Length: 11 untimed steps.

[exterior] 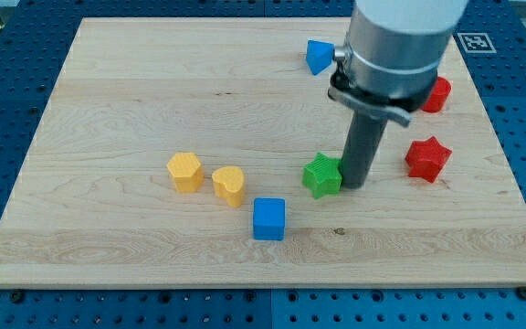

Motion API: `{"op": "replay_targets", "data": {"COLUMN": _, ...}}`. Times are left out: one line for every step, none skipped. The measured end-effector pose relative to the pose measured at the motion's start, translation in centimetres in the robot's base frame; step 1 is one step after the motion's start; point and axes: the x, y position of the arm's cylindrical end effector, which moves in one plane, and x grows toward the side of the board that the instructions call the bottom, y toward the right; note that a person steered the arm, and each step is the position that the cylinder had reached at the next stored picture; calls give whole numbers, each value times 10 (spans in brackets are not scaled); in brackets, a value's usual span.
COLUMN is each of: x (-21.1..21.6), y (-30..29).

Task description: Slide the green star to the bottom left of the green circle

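The green star point(322, 175) lies right of the board's middle. My tip point(354, 185) touches or nearly touches the star's right side. No green circle shows in the view; the arm's body covers part of the board at the upper right, and I cannot tell what lies behind it.
A blue cube point(268, 218) lies below left of the star. A yellow hexagon point(185, 172) and a yellow block point(230, 185) lie to the left. A red star point(427, 158) lies right of my tip. A blue block point(318, 56) and a red block point(438, 94) flank the arm.
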Motion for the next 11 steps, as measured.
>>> {"op": "replay_targets", "data": {"x": 12, "y": -4}}
{"op": "replay_targets", "data": {"x": 66, "y": -8}}
{"op": "replay_targets", "data": {"x": 70, "y": -38}}
{"op": "replay_targets", "data": {"x": 18, "y": -31}}
{"op": "replay_targets", "data": {"x": 8, "y": -30}}
{"op": "replay_targets", "data": {"x": 4, "y": -31}}
{"op": "replay_targets", "data": {"x": -28, "y": -32}}
{"op": "replay_targets", "data": {"x": -10, "y": -31}}
{"op": "replay_targets", "data": {"x": -28, "y": 1}}
{"op": "replay_targets", "data": {"x": -51, "y": -6}}
{"op": "replay_targets", "data": {"x": -52, "y": -8}}
